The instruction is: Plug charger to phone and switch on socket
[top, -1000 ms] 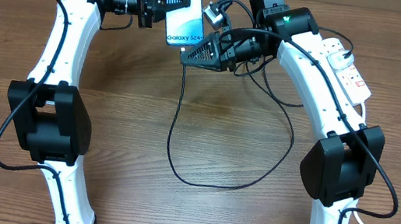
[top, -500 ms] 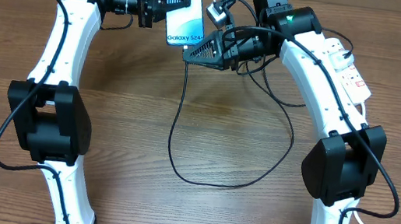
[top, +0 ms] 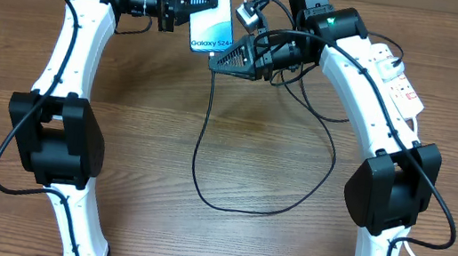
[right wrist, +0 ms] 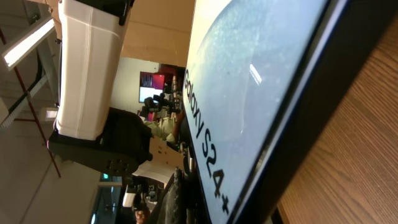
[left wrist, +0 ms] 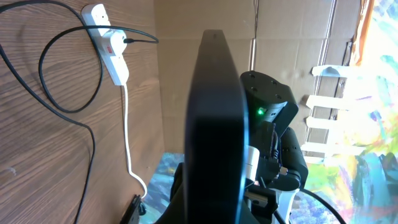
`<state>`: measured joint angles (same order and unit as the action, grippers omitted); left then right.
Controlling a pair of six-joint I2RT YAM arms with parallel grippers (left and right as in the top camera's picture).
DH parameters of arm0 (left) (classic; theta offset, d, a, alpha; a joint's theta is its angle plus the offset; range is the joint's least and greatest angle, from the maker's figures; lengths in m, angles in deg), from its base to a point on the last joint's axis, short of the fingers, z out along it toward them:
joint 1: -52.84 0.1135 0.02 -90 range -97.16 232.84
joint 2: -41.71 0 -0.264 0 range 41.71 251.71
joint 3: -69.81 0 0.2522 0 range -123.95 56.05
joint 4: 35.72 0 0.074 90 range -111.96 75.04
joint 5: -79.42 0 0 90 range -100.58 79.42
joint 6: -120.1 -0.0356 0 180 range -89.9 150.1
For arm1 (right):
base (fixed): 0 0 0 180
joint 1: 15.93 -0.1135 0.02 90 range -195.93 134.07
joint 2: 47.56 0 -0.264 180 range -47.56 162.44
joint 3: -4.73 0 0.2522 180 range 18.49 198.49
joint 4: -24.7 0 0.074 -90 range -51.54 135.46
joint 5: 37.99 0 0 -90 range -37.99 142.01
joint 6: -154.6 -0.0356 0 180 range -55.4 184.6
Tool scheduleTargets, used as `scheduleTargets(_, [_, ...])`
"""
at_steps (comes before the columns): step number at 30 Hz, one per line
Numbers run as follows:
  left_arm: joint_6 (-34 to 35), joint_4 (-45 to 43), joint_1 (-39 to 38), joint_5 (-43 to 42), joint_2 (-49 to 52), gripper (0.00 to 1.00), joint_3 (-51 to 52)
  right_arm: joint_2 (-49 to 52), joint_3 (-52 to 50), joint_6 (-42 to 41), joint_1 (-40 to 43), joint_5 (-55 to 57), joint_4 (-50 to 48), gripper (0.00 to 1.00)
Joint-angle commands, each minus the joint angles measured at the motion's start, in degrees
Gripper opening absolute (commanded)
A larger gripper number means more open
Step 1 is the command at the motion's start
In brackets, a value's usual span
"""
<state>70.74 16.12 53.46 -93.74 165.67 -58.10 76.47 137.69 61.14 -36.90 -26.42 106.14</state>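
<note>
The phone [top: 210,12], with a light-blue screen reading "Galaxy S24+", is held up at the back of the table. My left gripper [top: 195,0] is shut on its left edge. In the left wrist view the phone [left wrist: 214,124] appears edge-on as a dark slab. My right gripper [top: 218,62] is shut at the phone's lower end, with the black charger [top: 199,146] cable hanging from its tip and looping over the table. The connector tip shows at the phone's lower edge. The screen [right wrist: 249,93] takes up part of the right wrist view. The white socket [top: 399,76] lies at the far right.
The socket [left wrist: 109,42] has a white plug in it, and its thick white cord [left wrist: 129,143] runs off the table edge. A cardboard wall [left wrist: 199,18] stands behind the table. Bare wood [top: 249,239] lies between the two arm bases.
The right gripper has edged slightly right and up along the phone's lower end, then held still. The left arm and the phone have not moved.
</note>
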Motion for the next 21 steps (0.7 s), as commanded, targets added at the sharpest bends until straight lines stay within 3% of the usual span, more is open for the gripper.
scheduleTargets(1, [1.49, 0.2, -1.29, -3.91, -2.38, 0.04, -1.51, -1.66, 1.64, 0.22, 0.31, -0.02, -0.5, 0.04])
scheduleTargets(21, [0.07, -1.07, -1.31, -6.69, -2.38, 0.04, -1.51, -1.66, 1.64, 0.17, 0.44, -0.04, -0.55, 0.04])
